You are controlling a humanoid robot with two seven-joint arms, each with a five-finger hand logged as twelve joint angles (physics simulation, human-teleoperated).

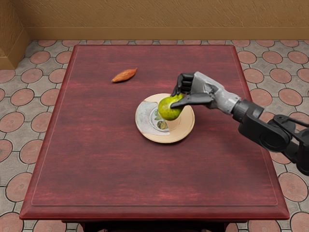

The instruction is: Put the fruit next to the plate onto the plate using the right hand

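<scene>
Here, shows the right hand (pixel 193 91) closed on a green pear (pixel 166 109) directly over the plate (pixel 185 131). Grips from the plate's right side: dark fingers (pixel 183 84) curled round the far flank of the fruit, thumb laid along the near flank, pinching the pear between them. Leaves the underside of the fruit free, presumably to allow setting down without trapping a fingertip against the plate. Reaches in from the right of the plate, forearm slanting away toward the picture's edge, as suits a task naming the right hand. Holds the pear above the plate's centre, partly over the pale printed patch, with a shadow cast on the plate just beneath; cannot tell whether resting on the plate or held slightly clear of it. Judged as the closing step: pear at the target, grip not yet released. Calls next, probably, for lowering to contact and then spreading the fingers without nudging; risks a roll toward the rim, given a pear's rounded base. Shows the plate itself lying near the middle of a dark red wooden table (pixel 96 159). Shows also an orange-brown spindle-shaped item (pixel 124 75), possibly a sweet potato, beyond the plate and to its left, well apart and untouched, so probably no part of the task. Shows no left arm.
</scene>
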